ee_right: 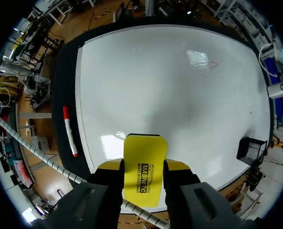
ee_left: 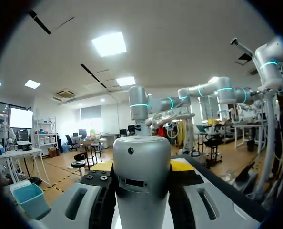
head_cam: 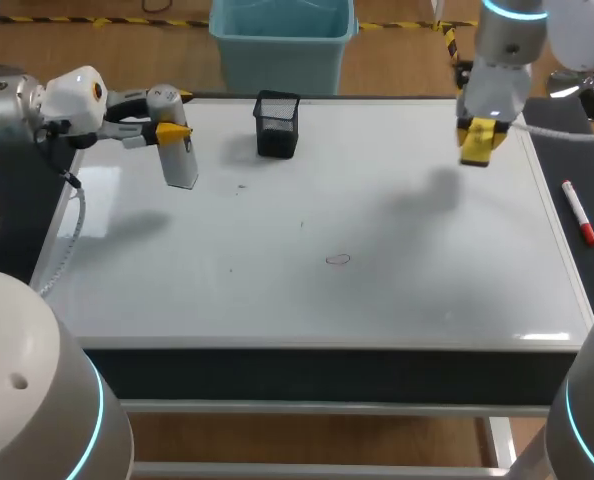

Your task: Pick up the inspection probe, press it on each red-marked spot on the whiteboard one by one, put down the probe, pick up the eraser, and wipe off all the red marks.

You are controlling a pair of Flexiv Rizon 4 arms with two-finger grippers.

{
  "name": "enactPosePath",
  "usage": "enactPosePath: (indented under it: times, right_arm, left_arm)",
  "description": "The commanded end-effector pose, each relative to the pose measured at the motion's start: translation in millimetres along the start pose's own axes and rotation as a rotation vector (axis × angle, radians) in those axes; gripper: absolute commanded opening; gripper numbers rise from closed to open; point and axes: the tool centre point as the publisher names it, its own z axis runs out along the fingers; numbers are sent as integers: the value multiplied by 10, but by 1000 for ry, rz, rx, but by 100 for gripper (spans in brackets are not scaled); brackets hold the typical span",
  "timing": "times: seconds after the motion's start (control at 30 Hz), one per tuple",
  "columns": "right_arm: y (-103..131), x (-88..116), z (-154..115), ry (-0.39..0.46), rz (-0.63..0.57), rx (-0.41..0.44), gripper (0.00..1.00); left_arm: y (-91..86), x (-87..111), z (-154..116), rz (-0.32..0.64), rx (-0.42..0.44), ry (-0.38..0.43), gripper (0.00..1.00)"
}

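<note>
your left claw [head_cam: 171,127] gripped the probe [head_cam: 181,160] above the whiteboard's [head_cam: 397,220] far-left part. your right claw [head_cam: 480,130] clamped the yellow eraser [ee_right: 144,155] over its far-right corner. a faint red ring [head_cam: 338,259] sat mid-board.

A dark-topped counter [head_cam: 327,372] on a pale frame stands on a wooden floor [head_cam: 397,60]. Striped yellow-black tape [head_cam: 87,20] crosses the frame's upper left. Bright ceiling panels [ee_left: 109,44] light the room.

Small black lettering on the face of the yellow eraser [ee_right: 145,167]
</note>
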Motion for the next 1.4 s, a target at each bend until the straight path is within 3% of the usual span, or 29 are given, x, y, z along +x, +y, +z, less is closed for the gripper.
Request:
enactPosePath:
  times: [0.03, 0.33, 0.5, 0.63, 0.83, 1.1, 1.4]
  right_arm:
    - [503, -262, 0, -5, -14, 74, 0]
    - [1379, -987, 53, 16, -43, 90, 0]
    - [1818, -1394, 156, 17, -68, 56, 0]
    - [2086, -1600, 259, 20, -91, 26, 0]
    - [2254, -1831, 426, 10, -133, -7, 0]
    - [2251, -2056, 567, 14, -202, -32, 0]
    - [2253, -2139, 700, -27, -221, -36, 0]
  left_arm:
    - [-8, 7, 3, 2, 0, -2, 0]
    - [-8, 7, 3, 2, 0, -2, 0]
    - [-8, 7, 3, 2, 0, -2, 0]
    - [-8, 7, 3, 2, 0, -2, 0]
    - [-8, 7, 3, 2, 0, -2, 0]
    - [-8, 7, 3, 2, 0, -2, 0]
    - [-8, 7, 3, 2, 0, -2, 0]
